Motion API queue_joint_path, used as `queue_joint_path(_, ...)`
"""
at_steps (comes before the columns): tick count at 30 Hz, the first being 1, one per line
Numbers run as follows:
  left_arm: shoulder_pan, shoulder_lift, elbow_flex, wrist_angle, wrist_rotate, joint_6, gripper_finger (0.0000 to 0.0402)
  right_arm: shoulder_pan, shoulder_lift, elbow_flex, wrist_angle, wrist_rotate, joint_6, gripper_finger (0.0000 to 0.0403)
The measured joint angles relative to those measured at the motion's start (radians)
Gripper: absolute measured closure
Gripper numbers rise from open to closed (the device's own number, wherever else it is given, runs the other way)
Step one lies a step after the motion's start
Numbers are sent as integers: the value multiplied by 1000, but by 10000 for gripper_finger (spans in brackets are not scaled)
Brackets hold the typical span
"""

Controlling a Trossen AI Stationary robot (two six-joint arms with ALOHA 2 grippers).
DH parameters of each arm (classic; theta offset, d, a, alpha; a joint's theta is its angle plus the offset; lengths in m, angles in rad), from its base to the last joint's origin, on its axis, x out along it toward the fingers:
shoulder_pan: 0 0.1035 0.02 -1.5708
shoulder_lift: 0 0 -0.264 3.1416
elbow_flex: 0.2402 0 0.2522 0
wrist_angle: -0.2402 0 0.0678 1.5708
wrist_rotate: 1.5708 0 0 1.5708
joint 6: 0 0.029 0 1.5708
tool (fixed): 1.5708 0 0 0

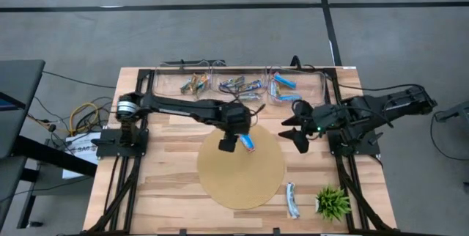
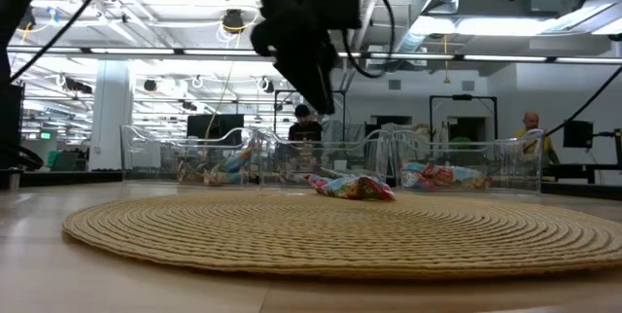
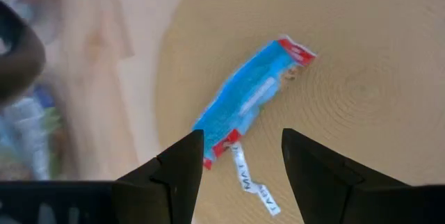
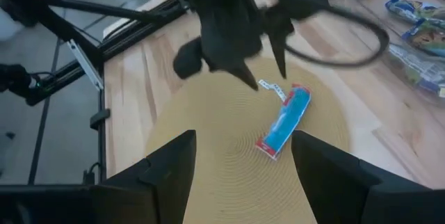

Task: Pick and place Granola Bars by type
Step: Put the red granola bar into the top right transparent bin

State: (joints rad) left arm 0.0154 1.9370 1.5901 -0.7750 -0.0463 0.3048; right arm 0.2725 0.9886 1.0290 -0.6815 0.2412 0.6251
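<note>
A bright blue granola bar (image 1: 249, 143) with red ends lies flat on the round woven mat (image 1: 242, 185); it also shows in the left wrist view (image 3: 250, 99), the right wrist view (image 4: 285, 121) and the low view (image 2: 352, 188). My left gripper (image 1: 234, 144) hovers open just above it (image 3: 240, 158), its fingers raised off the mat (image 2: 321, 94) and touching nothing. My right gripper (image 1: 292, 133) waits open at the mat's right edge (image 4: 243, 158). A silvery bar (image 1: 292, 200) lies on the table near the mat's near-right edge.
Three clear bins along the far edge hold sorted bars: brownish ones (image 1: 194, 83), silvery ones (image 1: 242, 86), blue ones (image 1: 283, 82). A small green plant (image 1: 333, 202) stands near the right near corner. A white printed strip (image 3: 254, 182) lies on the mat beside the blue bar.
</note>
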Motion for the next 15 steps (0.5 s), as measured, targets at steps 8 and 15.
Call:
queue_joint_path(8, -2, 170, 131, -103, 41, 79, 214, 76, 0, 0, 24, 86, 54, 175)
queue_joint_path(15, -2, 246, 144, -101, -19, 92, 214, 100, 0, 0, 36, 130, 59, 175)
